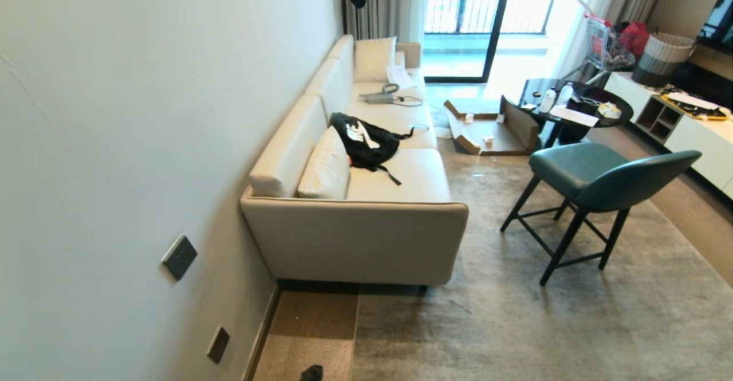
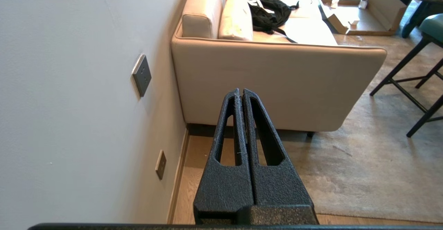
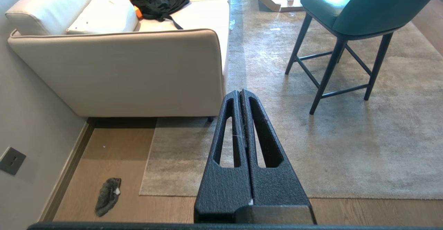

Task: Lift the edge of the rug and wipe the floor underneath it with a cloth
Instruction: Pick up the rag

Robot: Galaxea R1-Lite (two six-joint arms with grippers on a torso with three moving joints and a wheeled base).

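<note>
The pale grey-beige rug lies flat. Its rug edge (image 3: 148,174) runs from under the sofa to a corner near me, and it also shows in the head view as the rug edge (image 1: 359,335). Brown wood floor (image 3: 114,143) lies bare between rug and wall. The dark grey cloth (image 3: 108,196) lies crumpled on that floor strip, left of the rug corner; the cloth (image 1: 312,373) barely shows at the head view's bottom. My left gripper (image 2: 241,91) and right gripper (image 3: 240,91) hang high above the floor, both shut and holding nothing. Neither arm shows in the head view.
A beige sofa (image 1: 355,238) stands against the left wall with a black bag (image 1: 366,140) on it. A teal chair (image 1: 601,177) stands on the rug. Beyond are an open cardboard (image 1: 492,134) box and a round black table (image 1: 578,103). Wall sockets (image 1: 179,256) and a skirting strip line the wall.
</note>
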